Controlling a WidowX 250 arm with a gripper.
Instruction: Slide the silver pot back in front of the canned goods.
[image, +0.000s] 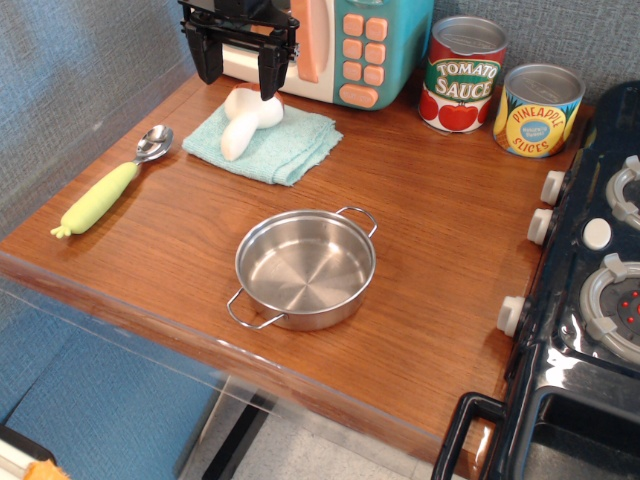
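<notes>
We see the table (430, 200), a wooden counter, as the largest item. The stove (590, 330) sits at its right edge, with 3 white knobs (541, 226) facing the wood. The toy microwave (350, 50) stands at the back. The pot (306, 268) rests empty near the front edge, its 2 loop handles pointing front-left and back-right, well apart from the 2 cans. The cloth (275, 145) lies in front of the microwave, with a white object (245, 125) on it. The gripper (236, 72) hangs above the cloth's back-left part; we see its jaws spread apart with nothing between them. The spoon (115, 190) lies at left. The sauce can (461, 75) and pineapple can (538, 110) stand upright at back right, just beside each other.
</notes>
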